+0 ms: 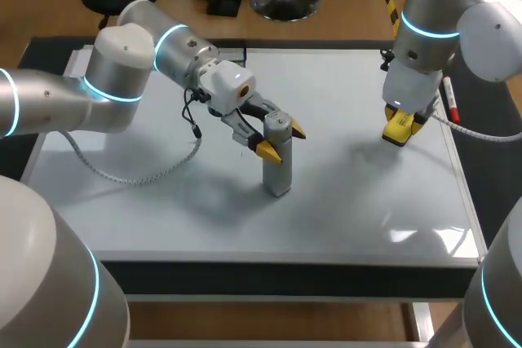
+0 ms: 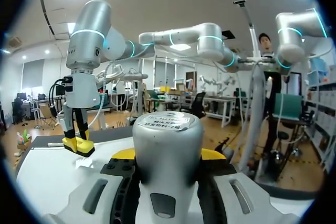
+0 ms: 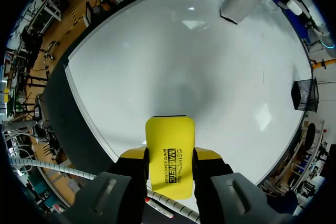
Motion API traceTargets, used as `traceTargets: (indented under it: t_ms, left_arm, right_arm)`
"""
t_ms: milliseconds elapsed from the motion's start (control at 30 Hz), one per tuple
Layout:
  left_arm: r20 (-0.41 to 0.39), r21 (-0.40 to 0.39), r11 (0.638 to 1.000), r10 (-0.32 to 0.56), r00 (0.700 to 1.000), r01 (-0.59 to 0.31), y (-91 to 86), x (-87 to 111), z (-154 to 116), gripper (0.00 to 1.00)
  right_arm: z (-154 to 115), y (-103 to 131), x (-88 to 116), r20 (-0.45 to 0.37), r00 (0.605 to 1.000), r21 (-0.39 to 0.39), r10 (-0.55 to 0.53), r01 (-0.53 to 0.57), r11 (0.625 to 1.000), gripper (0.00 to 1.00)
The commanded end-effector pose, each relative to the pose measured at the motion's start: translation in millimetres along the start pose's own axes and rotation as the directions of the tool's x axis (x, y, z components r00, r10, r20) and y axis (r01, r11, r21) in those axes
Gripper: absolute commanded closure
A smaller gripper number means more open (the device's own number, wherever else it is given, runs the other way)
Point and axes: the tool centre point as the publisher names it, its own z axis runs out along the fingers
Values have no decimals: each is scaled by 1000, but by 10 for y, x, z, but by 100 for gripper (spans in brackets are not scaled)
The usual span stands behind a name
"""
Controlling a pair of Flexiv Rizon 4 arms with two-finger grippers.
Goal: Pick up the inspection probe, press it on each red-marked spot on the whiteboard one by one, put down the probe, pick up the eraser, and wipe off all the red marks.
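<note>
The silver inspection probe (image 1: 278, 175) stands upright with its lower end on the whiteboard (image 1: 342, 209), near the middle. My left gripper (image 1: 281, 140) is shut on its upper part; in the left wrist view the probe (image 2: 167, 145) fills the gap between the yellow tips. My right gripper (image 1: 401, 132) is shut on the yellow eraser (image 1: 398, 129), low over the board's right side. From the right wrist the eraser (image 3: 169, 153) sticks out between the fingers, and the probe (image 3: 240, 1) stands far ahead. I see no red marks on the board.
A red-capped marker (image 1: 449, 99) lies along the board's right edge, just behind the right gripper. A grey cable (image 1: 122, 175) from my left arm loops over the board's left part. The board's front edge (image 1: 285, 260) runs close to the table's front.
</note>
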Motion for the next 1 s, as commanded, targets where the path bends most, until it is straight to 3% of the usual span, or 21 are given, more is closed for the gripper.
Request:
traceTargets:
  t_ms: [33,567,1000]
  left_arm:
    - [-2,-1,1000,-1,1000,1,16,5,9,100]
    - [-14,-2,1000,19,1000,-19,-87,23,-48,100]
    - [11,5,999,52,999,-52,-297,44,-667,100]
  right_arm:
    - [-8,-9,0,-3,1000,1,-1,1,1000,100]
    - [-8,-9,0,-3,1000,1,-1,1,1000,100]
    - [-8,-9,0,-3,1000,1,-1,1,1000,100]
